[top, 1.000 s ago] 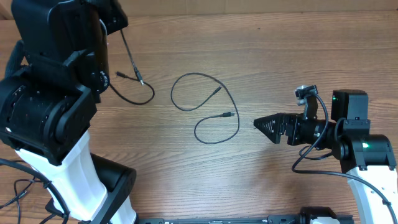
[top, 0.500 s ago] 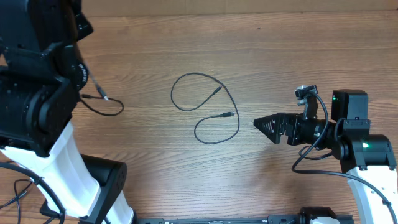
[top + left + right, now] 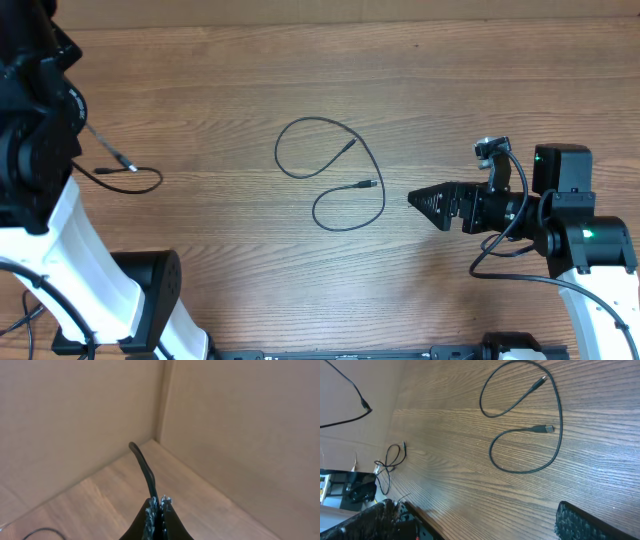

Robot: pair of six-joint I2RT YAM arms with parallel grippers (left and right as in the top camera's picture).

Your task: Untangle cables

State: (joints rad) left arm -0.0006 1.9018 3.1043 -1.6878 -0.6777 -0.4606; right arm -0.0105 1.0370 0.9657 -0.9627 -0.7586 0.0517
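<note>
At far left, left gripper point(image 3: 159, 508) is pinching one cable point(image 3: 128, 178), already well apart from the looped cable point(image 3: 345, 190); right gripper point(image 3: 430, 205) idling open.

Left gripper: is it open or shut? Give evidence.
Shut. On the left gripper, both fingertips meet, pinching a thin black cable.

You've got 2 arms w/ white shells & black joint housings: left arm point(image 3: 40, 170) at 9 o'clock, right arm point(image 3: 585, 250) at 3. The right one has green LEDs point(image 3: 588, 235), thick black wires point(image 3: 497, 262) and a grey wrist cam point(image 3: 490, 150). The right gripper point(image 3: 420, 201) is black & rough-textured.
</note>
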